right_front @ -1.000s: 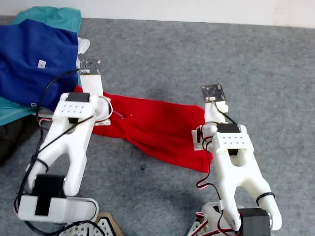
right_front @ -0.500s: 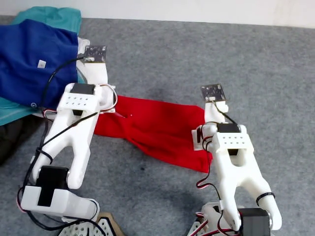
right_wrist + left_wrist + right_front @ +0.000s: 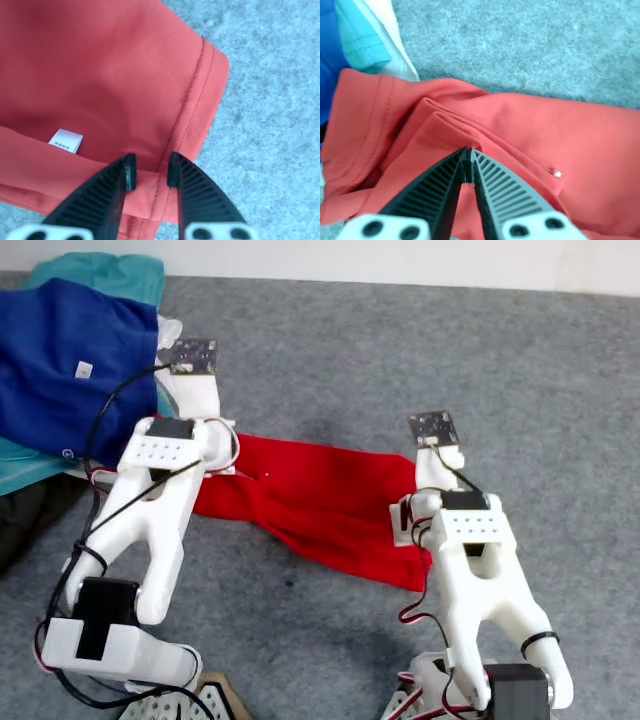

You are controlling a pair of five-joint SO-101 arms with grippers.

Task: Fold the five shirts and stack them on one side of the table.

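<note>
A red shirt (image 3: 320,505) lies between the left arm (image 3: 150,510) and right arm (image 3: 475,550), near a blue shirt (image 3: 70,360).

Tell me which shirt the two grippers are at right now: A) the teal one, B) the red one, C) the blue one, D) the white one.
B: the left gripper is pinched shut on a raised fold of the red shirt, and the right gripper is part open over that shirt's hemmed corner at its other end.
</note>
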